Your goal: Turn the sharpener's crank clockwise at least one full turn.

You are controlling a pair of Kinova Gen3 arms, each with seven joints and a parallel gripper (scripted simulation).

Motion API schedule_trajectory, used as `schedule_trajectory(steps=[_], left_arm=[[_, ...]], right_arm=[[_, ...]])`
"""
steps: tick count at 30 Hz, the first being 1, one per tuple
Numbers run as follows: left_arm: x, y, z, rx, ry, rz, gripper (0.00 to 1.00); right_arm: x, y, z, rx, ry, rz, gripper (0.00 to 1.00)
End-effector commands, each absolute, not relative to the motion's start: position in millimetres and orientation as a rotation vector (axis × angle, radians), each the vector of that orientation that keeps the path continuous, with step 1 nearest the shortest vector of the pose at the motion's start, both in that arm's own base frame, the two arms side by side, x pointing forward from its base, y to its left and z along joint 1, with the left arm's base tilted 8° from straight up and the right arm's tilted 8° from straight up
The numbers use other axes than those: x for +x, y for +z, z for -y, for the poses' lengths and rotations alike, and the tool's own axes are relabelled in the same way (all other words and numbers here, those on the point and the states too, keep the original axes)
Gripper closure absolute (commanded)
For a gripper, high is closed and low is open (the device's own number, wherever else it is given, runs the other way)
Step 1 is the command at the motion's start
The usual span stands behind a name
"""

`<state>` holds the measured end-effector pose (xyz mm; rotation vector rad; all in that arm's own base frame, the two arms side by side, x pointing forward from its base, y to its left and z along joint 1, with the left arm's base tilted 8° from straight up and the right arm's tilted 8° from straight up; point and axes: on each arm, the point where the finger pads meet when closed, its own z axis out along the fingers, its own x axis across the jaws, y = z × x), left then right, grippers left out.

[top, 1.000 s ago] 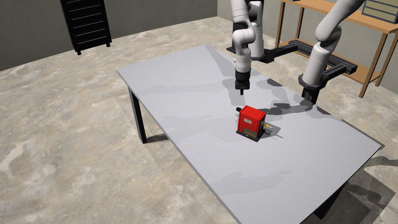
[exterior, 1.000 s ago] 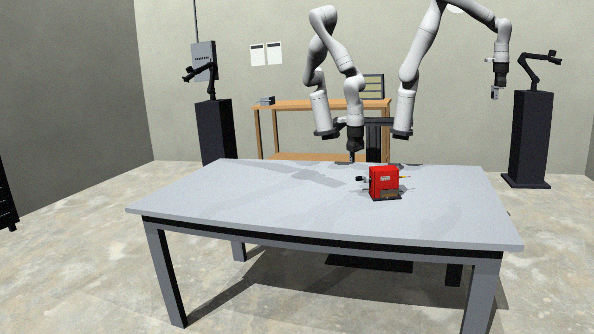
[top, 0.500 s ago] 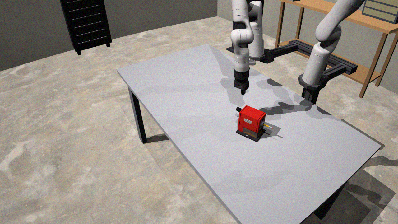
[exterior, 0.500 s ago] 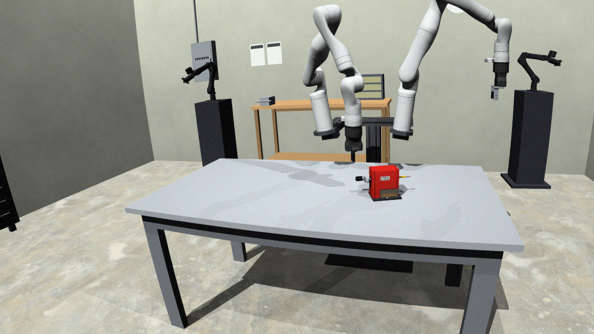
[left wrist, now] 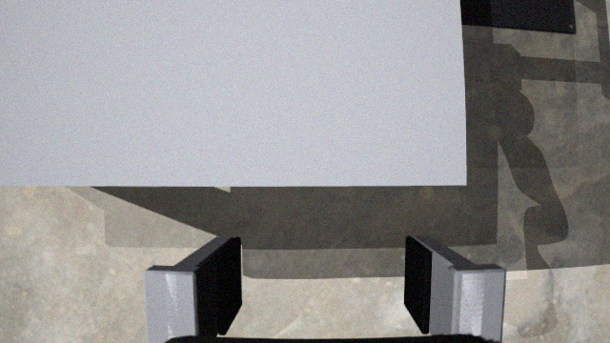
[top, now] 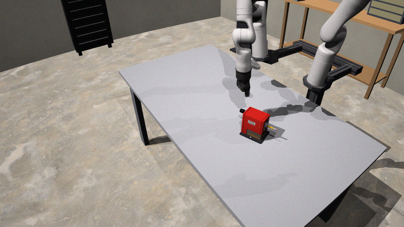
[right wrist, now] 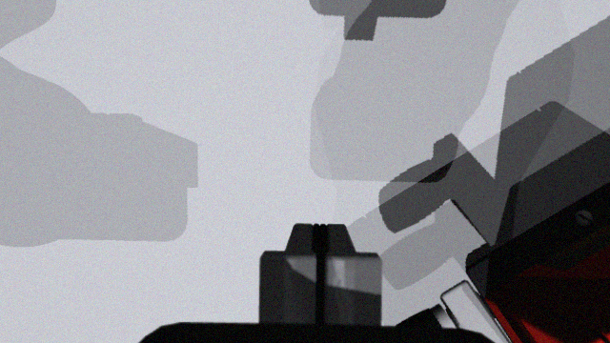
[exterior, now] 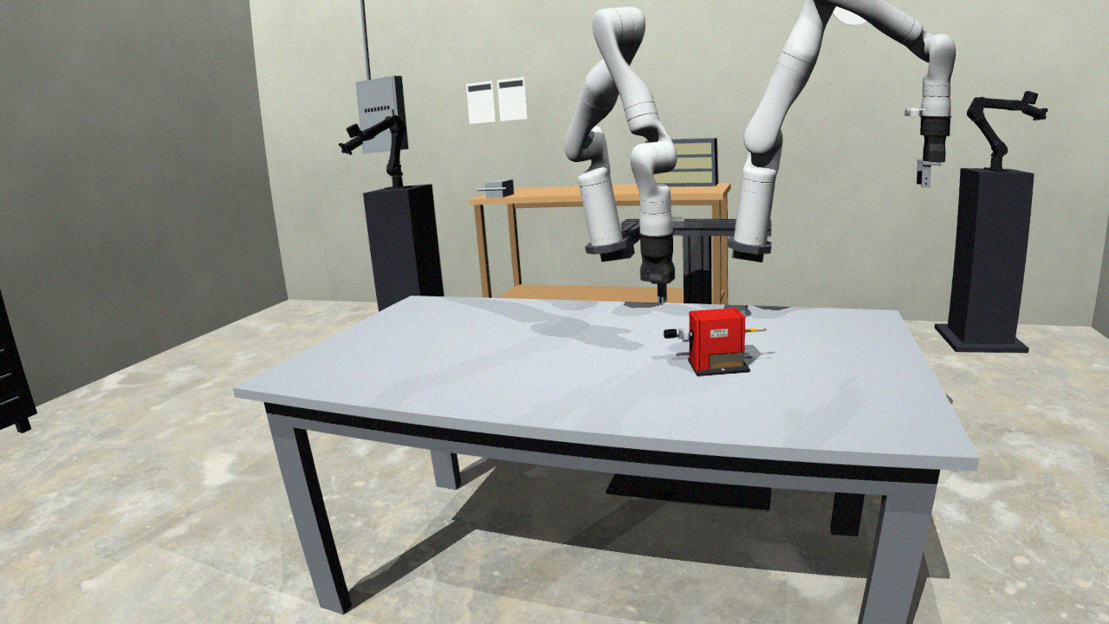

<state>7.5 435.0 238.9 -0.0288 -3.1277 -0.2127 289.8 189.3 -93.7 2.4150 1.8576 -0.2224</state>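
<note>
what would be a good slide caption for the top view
Right gripper, shut, hovers near the red sharpener

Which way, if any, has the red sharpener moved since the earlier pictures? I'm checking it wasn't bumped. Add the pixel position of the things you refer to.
No: in the top view, the red sharpener (top: 255,119) (exterior: 716,340) keeps its place and angle against the edges of the table (top: 192,166) (exterior: 503,387).
</note>
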Motion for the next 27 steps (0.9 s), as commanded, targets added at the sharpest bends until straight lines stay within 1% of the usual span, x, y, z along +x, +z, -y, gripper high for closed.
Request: schedule_trajectory(steps=[1, 3, 18, 27], left_arm=[[7.4, 239.6, -435.3, -0.029, -0.216, 3.128, 0.00], [7.4, 239.6, -435.3, -0.029, -0.216, 3.128, 0.00], [7.4, 239.6, -435.3, -0.029, -0.216, 3.128, 0.00], [7.4, 239.6, -435.3, -0.029, -0.216, 3.128, 0.00]], right_arm=[[294.7, -93.2, -192.5, 2.544, -0.188, -1.641, 1.00], [294.7, -93.2, -192.5, 2.544, -0.188, -1.641, 1.00], [323.9, -90.1, -199.7, 2.883, -0.053, -0.837, 1.00], [333.9, -88.3, -200.5, 2.937, -0.010, -0.614, 1.00]])
